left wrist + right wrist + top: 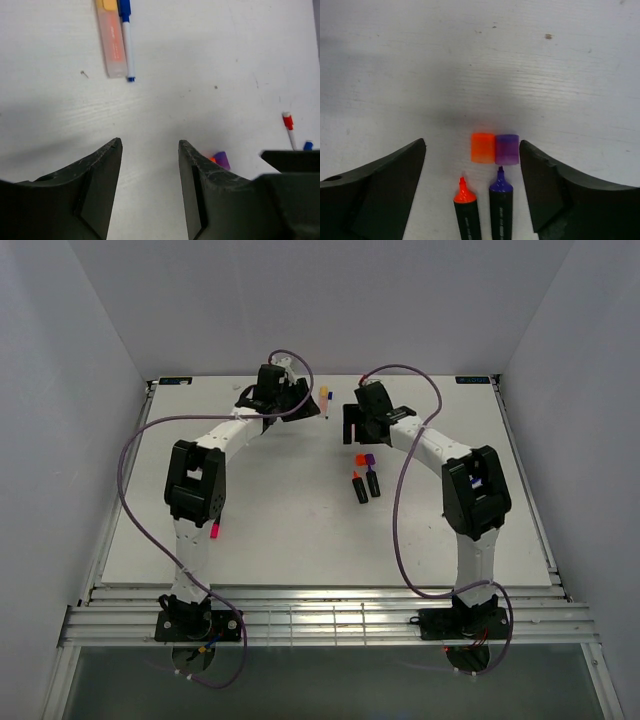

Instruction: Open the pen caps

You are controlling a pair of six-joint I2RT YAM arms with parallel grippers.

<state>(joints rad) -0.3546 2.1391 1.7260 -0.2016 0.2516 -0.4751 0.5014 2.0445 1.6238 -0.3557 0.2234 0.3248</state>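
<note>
Currently two markers are open. On the white table (470,60) the orange cap (482,147) and purple cap (506,149) lie side by side, touching, just beyond the bare tips of the orange marker (465,195) and purple marker (500,186). The right gripper (472,145) hovers over them with jaws spread wide, holding nothing. The left gripper (150,142) is parted roughly halfway, empty, over bare table.

Judged next: the highlighter (112,42) and blue pen (127,47) ahead of the left gripper. They look capped, but the frame cuts off their tops. One gripper must pinch a barrel while the other pulls the cap. The two lie touching, so separating them may be awkward.

Materials: the caps are stubby, slightly translucent plastic. The marker barrels are matte black with wedge tips. The highlighter is flat and pale orange, the pen thin and white. The tabletop is faintly grained and scuffed.
</note>
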